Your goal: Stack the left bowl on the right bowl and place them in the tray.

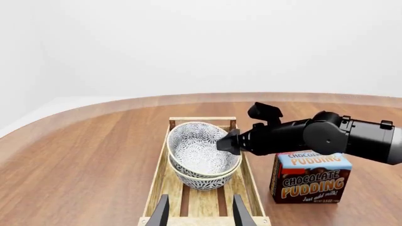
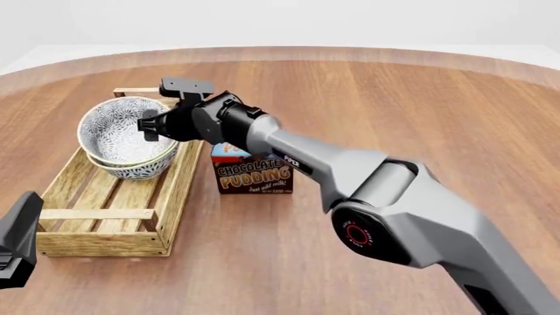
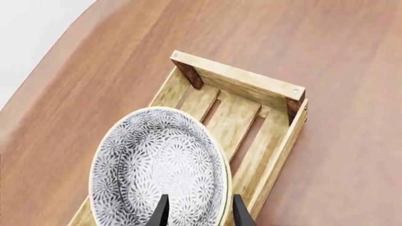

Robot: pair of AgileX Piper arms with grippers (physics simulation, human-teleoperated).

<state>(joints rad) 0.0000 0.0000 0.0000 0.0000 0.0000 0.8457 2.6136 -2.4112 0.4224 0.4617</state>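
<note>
The tray [image 2: 170,190] lies near the left edge of the tabletop [image 2: 394,98], its long side pointing to the far edge; in its far half sit the two stacked bowls, the left bowl [image 2: 118,131] tilted inside the right bowl [image 2: 140,169]. The right gripper [image 2: 145,125] is at the upper bowl's rim, its fingers [image 3: 162,214] astride the rim; I cannot tell if they press it. The left gripper [image 1: 199,212] hangs released off the tray's near left corner; a chocolate pudding box [image 2: 254,174] stands just right of the tray.
</note>
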